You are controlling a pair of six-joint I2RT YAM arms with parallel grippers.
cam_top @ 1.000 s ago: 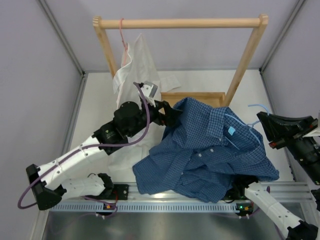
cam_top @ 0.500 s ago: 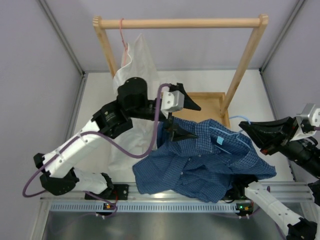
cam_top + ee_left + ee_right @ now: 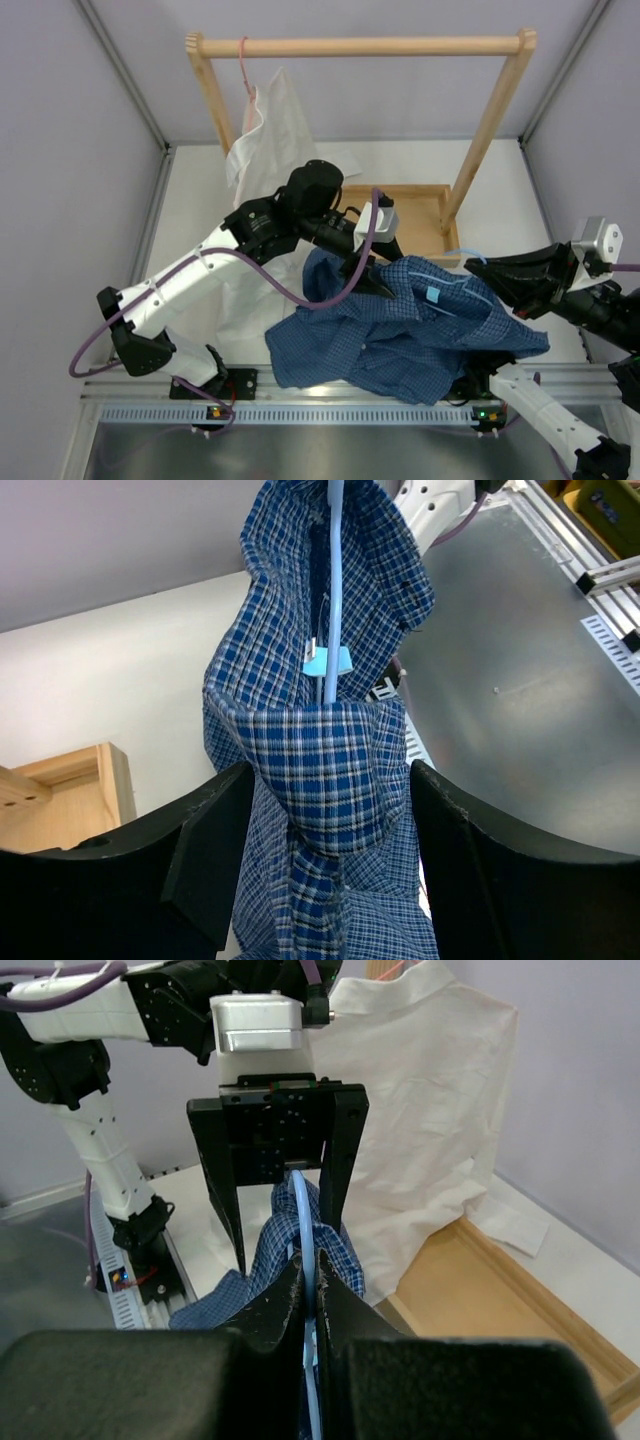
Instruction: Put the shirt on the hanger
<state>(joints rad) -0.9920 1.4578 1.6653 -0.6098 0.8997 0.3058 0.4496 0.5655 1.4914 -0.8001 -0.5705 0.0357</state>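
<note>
Shirt (image 3: pixel 400 335) sprawls between the arms, its neck threaded on the hanger (image 3: pixel 334 580), which the right gripper (image 3: pixel 311 1275) clenches to steady it. Left gripper (image 3: pixel 327 775) straddles the shoulder fold, jaws apart, probably to pull it over the wire

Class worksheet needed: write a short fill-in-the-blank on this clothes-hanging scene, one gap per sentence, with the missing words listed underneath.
1. The right gripper is shut on the thin light-blue wire ____.
2. Between the jaws of the left gripper sits a fold of the dark blue checked ____.
3. The garment hanging from the wooden rack is coloured ____.

Missing words: hanger; shirt; white.
</note>
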